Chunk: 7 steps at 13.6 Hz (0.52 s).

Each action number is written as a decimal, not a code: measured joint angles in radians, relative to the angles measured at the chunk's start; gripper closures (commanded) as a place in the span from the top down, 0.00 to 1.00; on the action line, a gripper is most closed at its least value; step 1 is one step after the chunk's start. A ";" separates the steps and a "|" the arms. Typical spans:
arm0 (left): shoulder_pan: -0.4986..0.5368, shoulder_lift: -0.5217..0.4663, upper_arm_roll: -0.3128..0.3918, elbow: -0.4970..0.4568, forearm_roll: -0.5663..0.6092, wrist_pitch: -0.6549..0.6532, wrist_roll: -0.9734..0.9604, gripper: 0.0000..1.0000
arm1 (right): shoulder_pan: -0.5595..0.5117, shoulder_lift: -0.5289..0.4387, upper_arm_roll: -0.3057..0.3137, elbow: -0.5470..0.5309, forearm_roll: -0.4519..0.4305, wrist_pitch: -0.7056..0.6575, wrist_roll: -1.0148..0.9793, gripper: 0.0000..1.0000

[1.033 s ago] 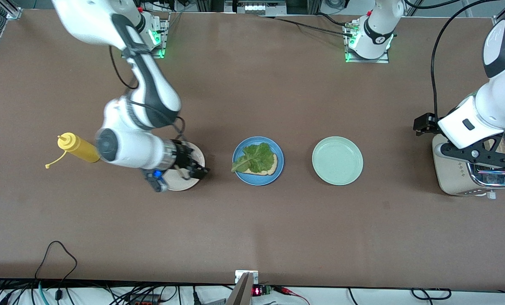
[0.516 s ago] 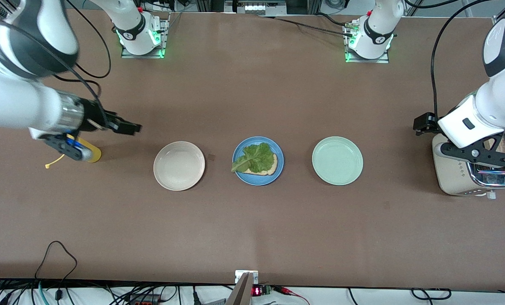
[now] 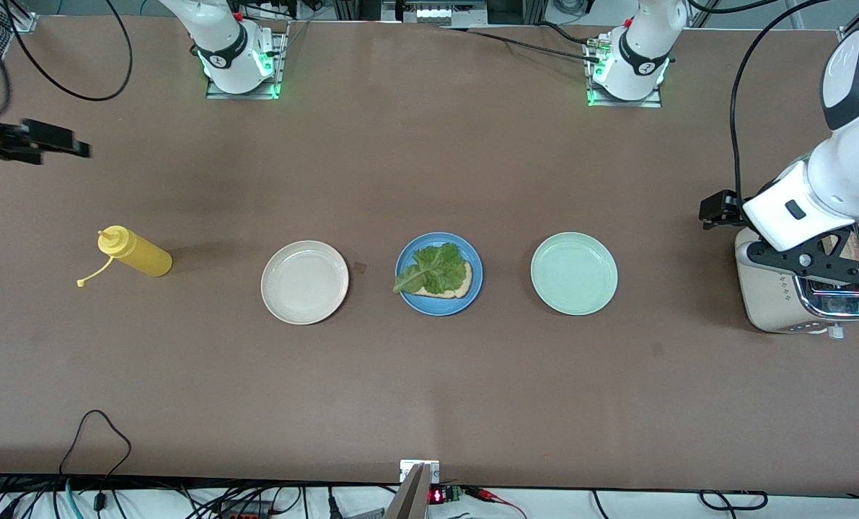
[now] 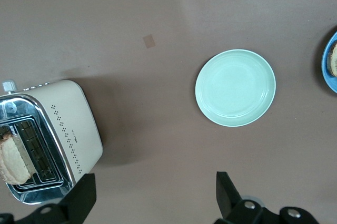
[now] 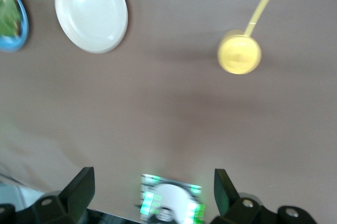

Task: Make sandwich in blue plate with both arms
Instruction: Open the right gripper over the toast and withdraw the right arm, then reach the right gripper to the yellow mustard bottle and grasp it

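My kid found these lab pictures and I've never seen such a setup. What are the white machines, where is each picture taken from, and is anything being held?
Two white robot arms work at a brown table. The big picture looks down from a high camera facing them; the two small ones come from cameras on their wrists.

On the table: a blue plate with bread and a lettuce leaf, a cream plate, a mint-green plate, a yellow squeeze bottle and a toaster with a slice in it.

The left gripper hangs above the toaster; the right gripper is near the bottle's end of the table. Both have open jaws and hold nothing.
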 measured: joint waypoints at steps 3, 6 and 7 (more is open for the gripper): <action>0.000 0.000 0.000 0.000 0.000 0.000 0.000 1.00 | -0.156 0.002 -0.005 -0.086 -0.010 0.116 -0.355 1.00; 0.000 0.000 0.000 0.000 -0.001 0.000 0.000 1.00 | -0.247 0.039 -0.026 -0.183 -0.010 0.293 -0.648 1.00; 0.000 0.000 0.000 0.000 -0.001 0.000 0.000 1.00 | -0.261 0.060 -0.032 -0.197 -0.008 0.330 -0.707 1.00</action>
